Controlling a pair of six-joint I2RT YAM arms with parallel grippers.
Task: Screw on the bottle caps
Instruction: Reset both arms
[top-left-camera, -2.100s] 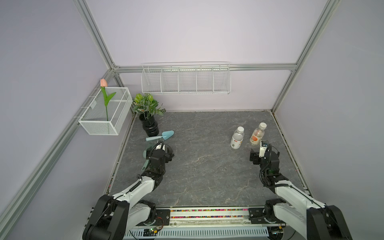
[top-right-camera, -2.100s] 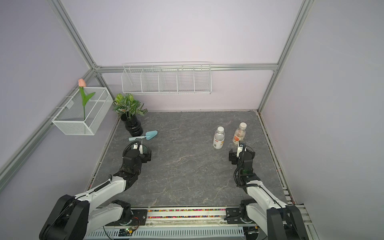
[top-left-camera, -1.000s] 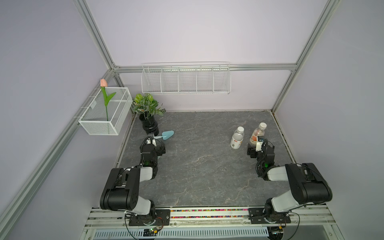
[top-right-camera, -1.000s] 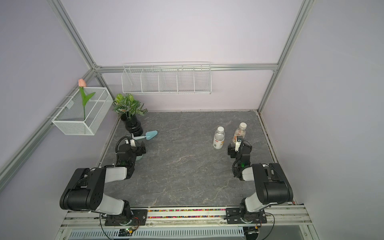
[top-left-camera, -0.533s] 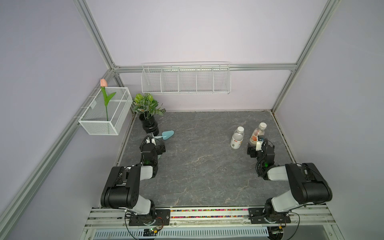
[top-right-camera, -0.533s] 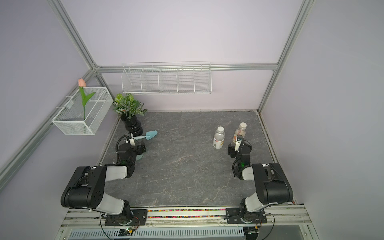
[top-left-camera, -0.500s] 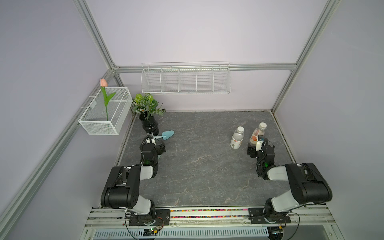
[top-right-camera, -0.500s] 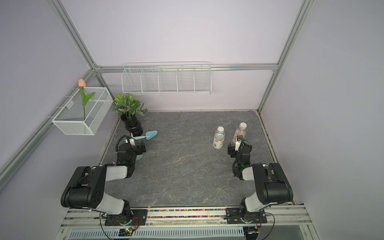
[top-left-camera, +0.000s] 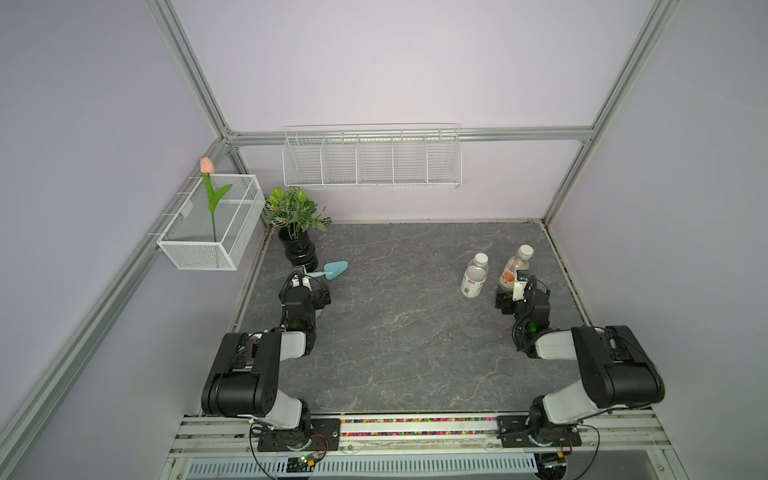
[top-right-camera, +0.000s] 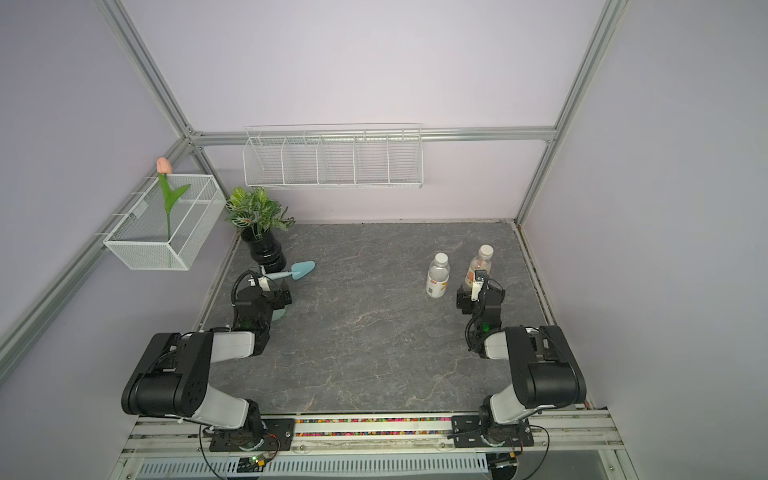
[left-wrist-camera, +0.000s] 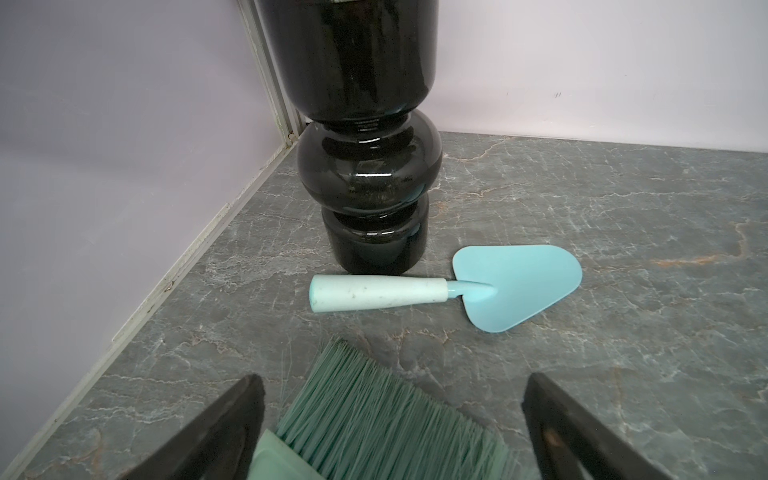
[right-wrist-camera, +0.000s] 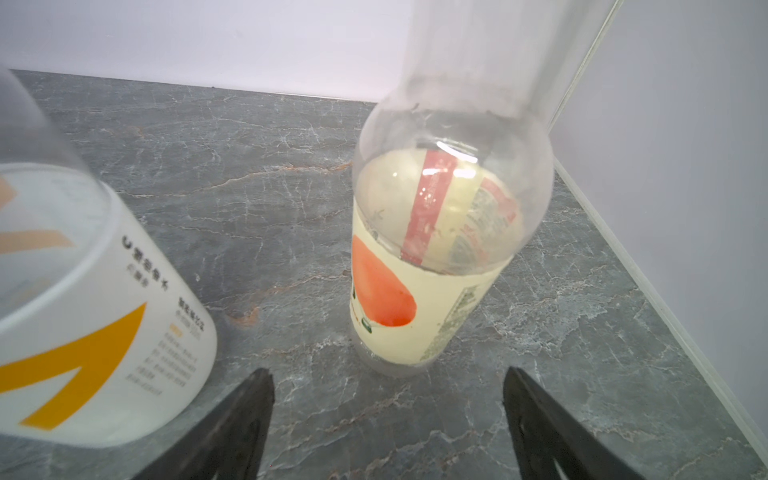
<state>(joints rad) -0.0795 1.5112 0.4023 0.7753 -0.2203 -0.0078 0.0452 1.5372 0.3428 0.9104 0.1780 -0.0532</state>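
Two clear bottles stand at the right of the table in both top views. The white-labelled bottle (top-left-camera: 473, 282) (top-right-camera: 437, 283) carries a white cap (top-left-camera: 481, 259) (top-right-camera: 441, 258) on its neck. The orange-marked bottle (top-left-camera: 510, 271) (right-wrist-camera: 419, 266) also has a cap (top-left-camera: 525, 250) (top-right-camera: 485, 250) on top. I cannot tell how tight either cap sits. My right gripper (top-left-camera: 520, 296) (right-wrist-camera: 387, 374) stands open just in front of the orange-marked bottle, not touching it. My left gripper (top-left-camera: 307, 291) (left-wrist-camera: 395, 379) is open at the far left, with nothing gripped.
A green brush (left-wrist-camera: 374, 419) lies under the left gripper, between its fingers. Beyond it lie a blue trowel (top-left-camera: 336, 270) (left-wrist-camera: 515, 286) and a black vase (top-left-camera: 299, 249) (left-wrist-camera: 365, 166) with a plant. A wire rack (top-left-camera: 372, 160) and a mesh basket (top-left-camera: 208, 232) hang on the walls.
Since two seconds ago both arms have folded back and their grippers have shifted slightly towards the back wall. Over the last second they have hardly moved.
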